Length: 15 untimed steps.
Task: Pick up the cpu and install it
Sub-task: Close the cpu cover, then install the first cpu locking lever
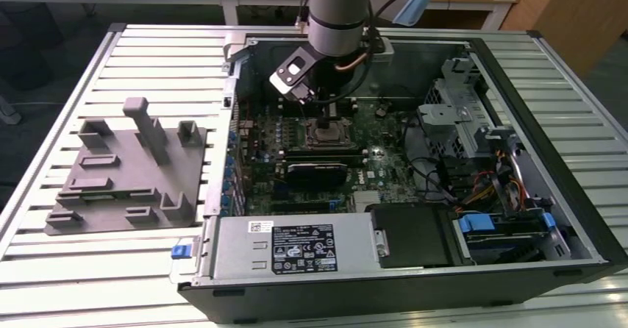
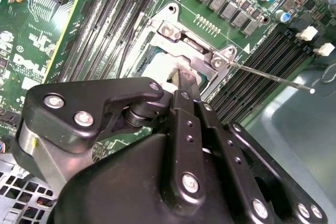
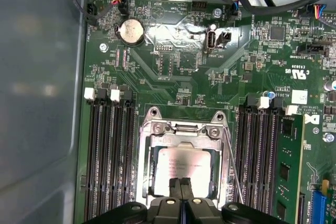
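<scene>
The cpu, a flat square chip with a silver-grey top, lies flat inside the metal-framed motherboard socket in the first wrist view. My gripper is directly over the chip's near edge, its two black fingers pressed together, tips at or just above the chip's top; I cannot tell if they touch it. In the second wrist view the gripper tapers to a point over the socket. In the exterior view the gripper reaches down into the open computer case above the socket.
A thin socket lever wire stands beside the socket. Memory slots flank it on both sides. The case walls, drive cage and power supply surround the board. A grey fixture block sits on the table at the exterior view's left.
</scene>
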Motion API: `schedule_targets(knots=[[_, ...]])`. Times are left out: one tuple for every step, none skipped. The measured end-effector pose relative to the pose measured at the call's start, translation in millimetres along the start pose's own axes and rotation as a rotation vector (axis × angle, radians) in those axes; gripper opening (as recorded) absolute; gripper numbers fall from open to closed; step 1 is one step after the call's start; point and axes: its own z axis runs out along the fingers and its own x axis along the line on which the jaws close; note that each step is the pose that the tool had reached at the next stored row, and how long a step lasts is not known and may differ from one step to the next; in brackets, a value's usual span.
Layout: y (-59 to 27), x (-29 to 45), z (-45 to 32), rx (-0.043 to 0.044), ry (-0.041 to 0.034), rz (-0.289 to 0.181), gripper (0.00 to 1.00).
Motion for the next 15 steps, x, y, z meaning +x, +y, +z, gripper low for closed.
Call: schedule_targets(knots=[[0.4,0.0,0.0,-0.0001,0.0001,0.000,0.11],[0.8,0.0,0.0,0.0000,0.0000,0.000,0.11],[1.1,0.0,0.0,0.0000,0.0000,0.000,0.11],[1.4,-0.1,0.0,0.0000,0.0000,0.000,0.11],[1.5,-0.1,0.0,0.0000,0.0000,0.000,0.11],[1.5,-0.1,0.0,-0.0001,0.0000,0.000,0.11],[1.6,-0.1,0.0,0.0000,0.0000,0.000,0.11],[1.6,0.0,-0.1,0.0000,0.0000,0.000,0.11],[1.7,0.0,-0.2,0.0000,-0.0001,0.000,0.11],[1.7,0.0,-0.6,0.0001,-0.0002,0.000,0.11],[1.7,0.0,-1.2,0.0000,-0.0001,0.000,0.11],[1.7,0.0,-2.1,0.0000,-0.0001,0.000,0.11],[1.7,0.0,-3.1,-0.0001,0.0000,0.000,0.11],[1.7,0.1,-4.4,-0.0001,0.0001,0.000,0.11],[1.7,0.1,-6.2,0.0000,0.0000,0.000,0.11]])
